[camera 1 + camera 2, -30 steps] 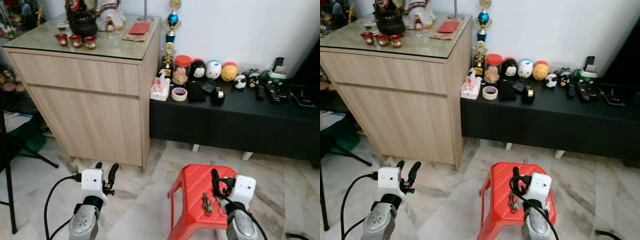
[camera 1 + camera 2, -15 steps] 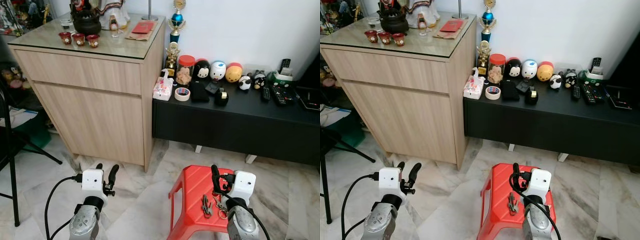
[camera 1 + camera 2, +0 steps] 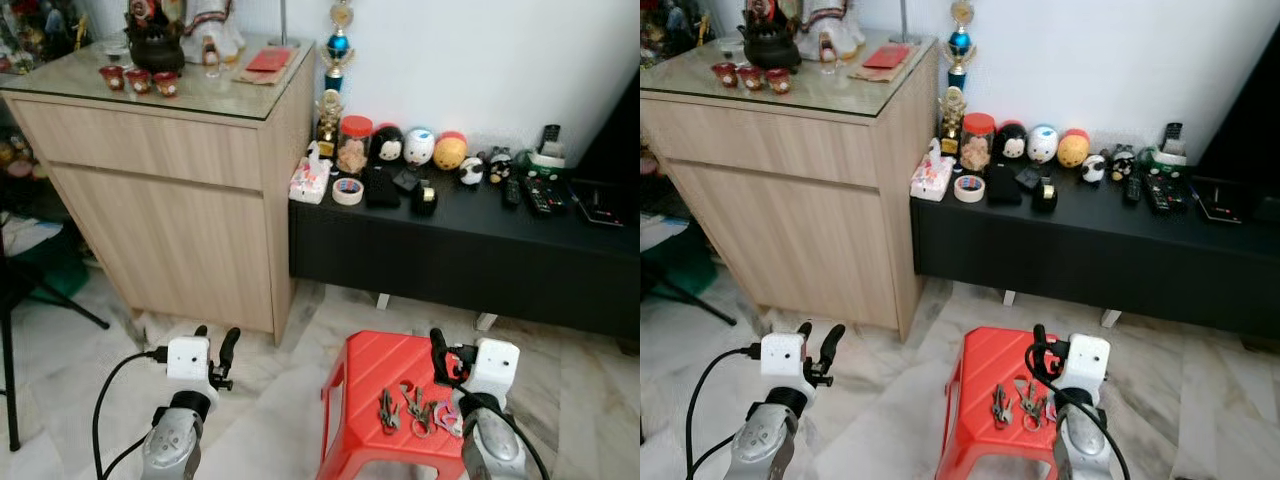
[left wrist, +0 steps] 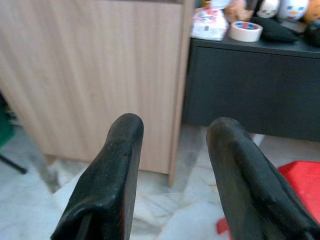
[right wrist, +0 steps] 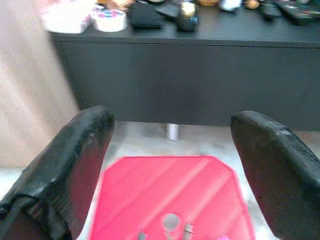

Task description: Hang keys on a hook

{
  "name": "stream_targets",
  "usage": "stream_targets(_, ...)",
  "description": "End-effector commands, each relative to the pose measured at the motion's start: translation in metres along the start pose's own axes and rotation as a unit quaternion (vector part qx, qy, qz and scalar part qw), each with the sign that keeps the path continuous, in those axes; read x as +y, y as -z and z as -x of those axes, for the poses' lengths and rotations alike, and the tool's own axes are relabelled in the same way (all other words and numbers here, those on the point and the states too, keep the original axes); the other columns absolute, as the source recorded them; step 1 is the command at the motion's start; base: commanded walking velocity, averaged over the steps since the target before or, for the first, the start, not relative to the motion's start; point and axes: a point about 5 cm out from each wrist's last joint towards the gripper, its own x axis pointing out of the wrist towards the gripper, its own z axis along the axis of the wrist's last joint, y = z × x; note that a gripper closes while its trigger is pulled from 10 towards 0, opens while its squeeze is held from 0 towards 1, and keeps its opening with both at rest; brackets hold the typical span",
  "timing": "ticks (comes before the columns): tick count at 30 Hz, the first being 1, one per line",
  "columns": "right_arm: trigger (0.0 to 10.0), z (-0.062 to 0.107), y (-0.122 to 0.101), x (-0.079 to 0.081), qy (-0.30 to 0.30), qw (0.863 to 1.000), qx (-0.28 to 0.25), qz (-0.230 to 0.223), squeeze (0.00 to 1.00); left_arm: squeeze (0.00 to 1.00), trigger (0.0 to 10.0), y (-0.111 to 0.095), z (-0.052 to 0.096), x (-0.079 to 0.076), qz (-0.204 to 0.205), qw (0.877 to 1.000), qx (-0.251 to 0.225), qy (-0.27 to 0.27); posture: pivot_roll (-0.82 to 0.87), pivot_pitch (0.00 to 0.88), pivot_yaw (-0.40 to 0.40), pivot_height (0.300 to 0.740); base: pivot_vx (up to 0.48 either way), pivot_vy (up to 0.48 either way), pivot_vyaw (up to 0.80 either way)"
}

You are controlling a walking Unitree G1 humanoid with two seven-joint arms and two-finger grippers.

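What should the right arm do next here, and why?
Probably lower the right gripper toward the keys and close on them. They lie loose on the red stool, just beside and below the gripper, whose jaws stand open and empty. The left gripper hangs open over the floor, away from the stool.

Stool (image 3: 375,365): bright red plastic, ribbed top. Keys (image 3: 412,410): dull metal grey, a pink bit among them. Cabinet (image 3: 160,210): pale wood grain. Low TV bench (image 3: 470,245): matte black. Floor (image 3: 270,400): white-grey veined marble. Wall (image 3: 480,50): plain white. Tape roll (image 3: 348,191): cream, red-and-blue core. Trophy (image 3: 335,45): gold with a blue ball. Small cups (image 3: 138,80): red. Right gripper (image 5: 175,170) and left gripper (image 4: 172,175): black fingers, white housings.
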Motion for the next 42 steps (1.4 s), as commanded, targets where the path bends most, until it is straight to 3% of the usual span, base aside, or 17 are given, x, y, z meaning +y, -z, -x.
stream_targets(1,10.0,-0.0012,-0.0019,-0.0058,0.002,1.0,0.004,0.012,0.0,0.0,10.0,0.0008,-0.0003,-0.0026,0.009,1.0,0.002,-0.002,0.02,0.0,-0.102,0.74,0.0,0.0,0.0)
stream_targets(8,10.0,-0.0031,0.0005,-0.0053,0.005,1.0,0.023,0.02,0.0,0.0,10.0,0.001,-0.0004,-0.0031,0.01,1.0,0.003,-0.002,0.02,0.0,-0.102,0.74,0.0,0.0,0.0)
stream_targets(27,10.0,-0.0013,0.0036,-0.003,-0.01,0.999,0.029,0.022,0.0,0.0,10.0,0.0036,0.0013,-0.0047,0.012,1.0,0.009,0.0,0.02,0.0,-0.111,0.626,0.0,0.0,0.0)
stream_targets(42,10.0,-0.0004,0.0062,-0.0023,-0.02,0.999,0.032,0.021,0.0,0.0,10.0,0.0047,0.0008,-0.0044,0.008,1.0,0.015,-0.005,0.02,0.0,-0.116,0.626,0.0,0.0,0.0)
